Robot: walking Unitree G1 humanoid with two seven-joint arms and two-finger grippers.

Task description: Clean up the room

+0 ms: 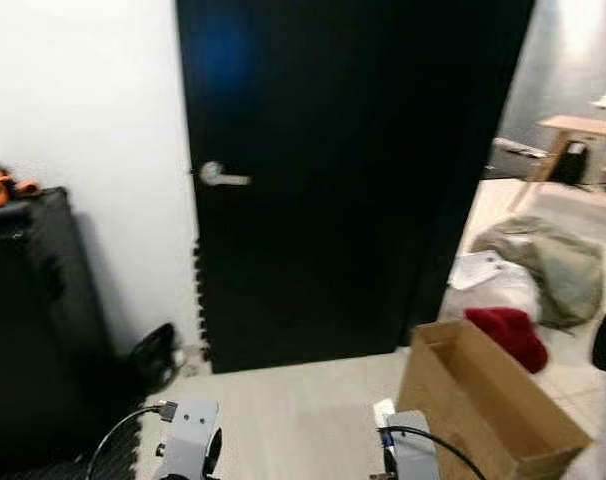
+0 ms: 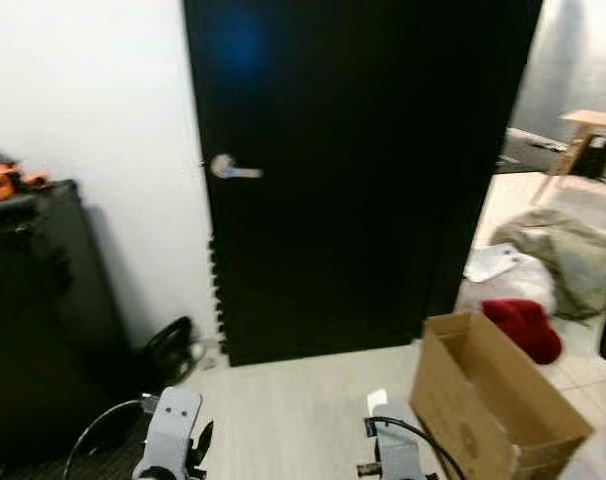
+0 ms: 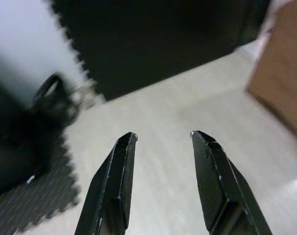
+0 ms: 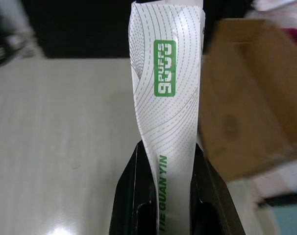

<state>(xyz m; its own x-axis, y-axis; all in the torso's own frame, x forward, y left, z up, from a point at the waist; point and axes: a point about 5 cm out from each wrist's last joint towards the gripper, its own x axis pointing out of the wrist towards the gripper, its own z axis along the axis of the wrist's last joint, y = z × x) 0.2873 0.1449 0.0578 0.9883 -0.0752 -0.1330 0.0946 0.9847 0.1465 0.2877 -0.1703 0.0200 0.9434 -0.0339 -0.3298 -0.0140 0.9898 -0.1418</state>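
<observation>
right gripper (image 4: 165, 152): fingers clamped on a white packet with green print (image 4: 168, 98), held upright above the pale floor (image 1: 293, 410) | left gripper (image 3: 163, 139): fingers spread apart, holding nothing, high over the floor | open cardboard box (image 1: 483, 400) stood just right of the packet | black door (image 1: 343, 170) ahead | red cloth (image 1: 508, 330) behind the box

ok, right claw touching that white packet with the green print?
Touching. The right wrist view shows the right claw shut on the white packet, both black fingers pressed against its sides with no gap.
</observation>
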